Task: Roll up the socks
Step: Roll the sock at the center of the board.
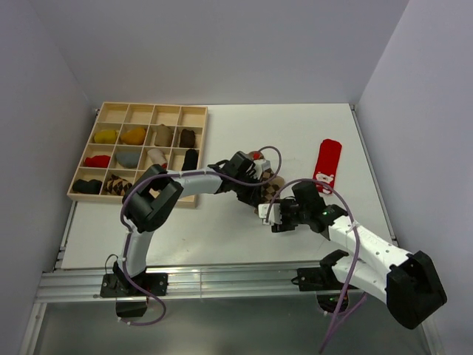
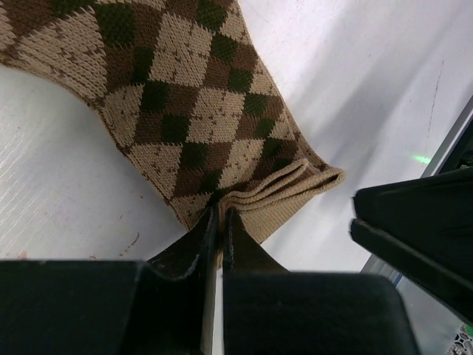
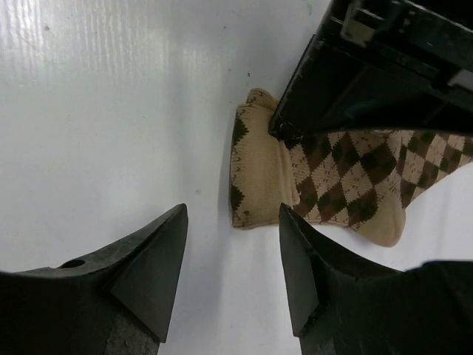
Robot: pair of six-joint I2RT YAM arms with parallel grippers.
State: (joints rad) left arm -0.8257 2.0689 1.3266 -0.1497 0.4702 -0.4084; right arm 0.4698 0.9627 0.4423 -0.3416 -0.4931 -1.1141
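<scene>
The brown-and-tan argyle sock (image 1: 270, 182) lies on the white table at the middle. It fills the left wrist view (image 2: 185, 111), its tan cuff end folded over. My left gripper (image 2: 219, 214) is shut on the folded tan edge of that sock; it also shows in the top view (image 1: 256, 194). My right gripper (image 3: 233, 218) is open and empty, just short of the sock's folded tan end (image 3: 259, 170), and sits close beside the left one (image 1: 269, 214). The red sock with white marks (image 1: 327, 164) lies flat at the right. The plain black sock is in the wooden tray at the back left.
A wooden compartment tray (image 1: 198, 140) at the back left holds small yellow, orange, grey, red and dark sock bundles. A small red thing (image 1: 256, 155) shows behind the left wrist. Grey walls close in both sides. A metal rail (image 1: 222, 277) runs along the near edge.
</scene>
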